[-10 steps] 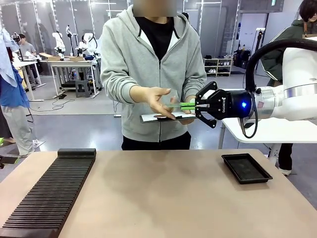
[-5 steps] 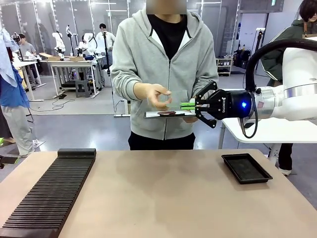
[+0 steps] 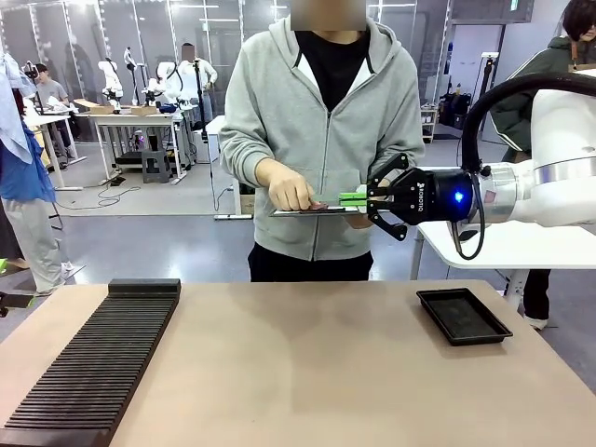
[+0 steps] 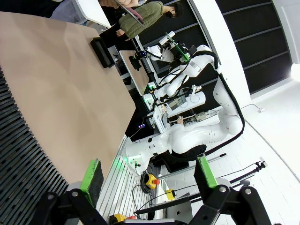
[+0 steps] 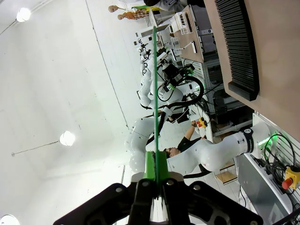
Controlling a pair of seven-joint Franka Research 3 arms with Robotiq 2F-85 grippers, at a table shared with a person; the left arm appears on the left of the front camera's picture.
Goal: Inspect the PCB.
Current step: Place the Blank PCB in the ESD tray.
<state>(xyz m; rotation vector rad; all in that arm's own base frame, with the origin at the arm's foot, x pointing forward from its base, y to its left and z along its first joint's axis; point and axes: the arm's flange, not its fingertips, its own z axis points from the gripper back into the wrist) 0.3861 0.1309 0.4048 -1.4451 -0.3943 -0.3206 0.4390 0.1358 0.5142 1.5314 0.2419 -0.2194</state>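
Right of centre in the front view, the right gripper (image 3: 358,198) is clamped on the PCB (image 3: 328,201), a thin flat board held level and edge-on at the person's waist. In the right wrist view it is a bright green line (image 5: 154,84) rising from the 2 pinched pads. The person's hand (image 3: 291,194) rests on a clipboard beside it. The left gripper (image 4: 149,176) is spread open above the matte tan table (image 4: 56,84).

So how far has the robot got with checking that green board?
Done: the right gripper is shut on the PCB, holding it flat above the table towards the person. In hand: the person's hand rests on a clipboard held beside the board. Left: finishing the check and putting the board down, perhaps in the black tray or slotted rack. The left gripper waits open.
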